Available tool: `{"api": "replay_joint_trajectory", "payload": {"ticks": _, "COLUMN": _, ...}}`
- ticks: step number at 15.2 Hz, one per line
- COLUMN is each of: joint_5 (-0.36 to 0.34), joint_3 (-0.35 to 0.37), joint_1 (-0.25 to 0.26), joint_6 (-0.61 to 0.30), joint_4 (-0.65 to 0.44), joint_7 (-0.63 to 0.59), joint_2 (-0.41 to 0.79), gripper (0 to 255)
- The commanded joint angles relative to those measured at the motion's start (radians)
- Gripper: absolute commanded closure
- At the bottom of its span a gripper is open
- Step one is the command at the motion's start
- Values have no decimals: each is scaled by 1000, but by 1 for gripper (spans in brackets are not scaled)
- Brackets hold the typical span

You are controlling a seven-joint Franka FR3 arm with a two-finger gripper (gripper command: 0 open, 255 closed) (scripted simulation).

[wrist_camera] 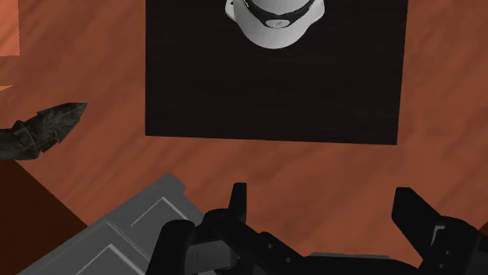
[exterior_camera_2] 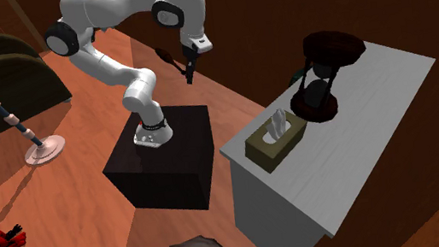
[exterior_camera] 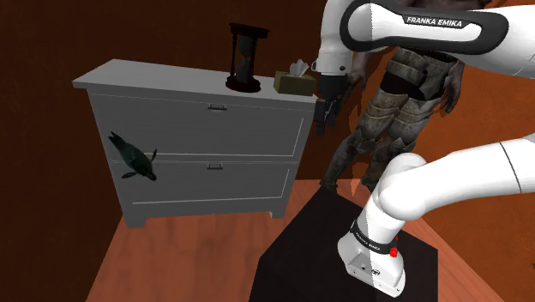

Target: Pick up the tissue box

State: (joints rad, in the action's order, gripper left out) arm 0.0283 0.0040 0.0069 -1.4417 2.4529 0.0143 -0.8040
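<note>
Starting from the shoulder view's left, a grey dresser (exterior_camera: 197,129) stands against a brown wall. On its top an hourglass (exterior_camera: 246,57) stands toward the right end. The tissue box (exterior_camera: 296,82) sits near it, close to the right edge, with a white tissue rising out of its slot.

Further right, the gripper (exterior_camera: 324,120) hangs off the dresser's right end, apart from the box and pointing down at the floor. As far as I can judge, it is roughly at the height of the top. In the wrist view its fingers (wrist_camera: 238,205) stand wide apart with nothing between them. Beneath them are the wooden floor and the black stand (wrist_camera: 274,78).

Several things could go wrong from here. If the hand travels sideways without rising first, it may hit the dresser's edge. The hourglass is close, so an approach that goes too far could knock it over. If the fingers close only on the tissue, it would probably pull out and the box would stay behind.
</note>
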Motion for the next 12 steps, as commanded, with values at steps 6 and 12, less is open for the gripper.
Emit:
{"api": "replay_joint_trajectory", "payload": {"ticks": 6, "joint_5": -143, "joint_3": -69, "joint_1": -22, "joint_6": -42, "joint_4": -49, "joint_7": 141, "joint_2": 75, "gripper": 0}}
{"api": "replay_joint_trajectory", "payload": {"ticks": 12, "joint_5": -289, "joint_3": -143, "joint_1": -42, "joint_6": -111, "joint_4": -136, "joint_7": 297, "joint_2": 187, "gripper": 0}}
